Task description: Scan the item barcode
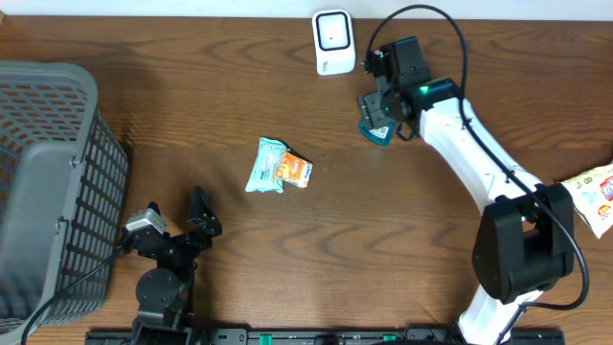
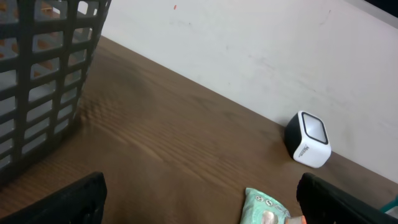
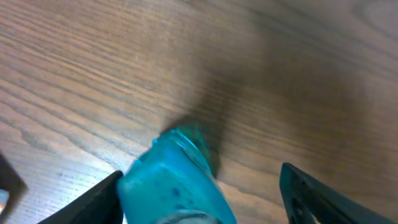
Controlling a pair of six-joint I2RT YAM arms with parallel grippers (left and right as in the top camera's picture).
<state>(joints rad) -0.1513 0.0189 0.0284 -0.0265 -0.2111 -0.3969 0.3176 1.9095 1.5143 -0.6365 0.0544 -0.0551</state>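
Note:
A teal packet lies on the wooden table just below the white scanner. My right gripper hangs over this teal packet. In the right wrist view its jaws straddle the packet: the left finger touches its side and the right finger stands well apart, so the gripper is open. No barcode shows. My left gripper rests open and empty near the front left of the table; in its own view the left gripper looks toward the scanner.
A mint and orange snack packet lies mid-table, and the same snack packet peeks between the left fingers. A grey mesh basket fills the left side. A yellow packet lies at the right edge.

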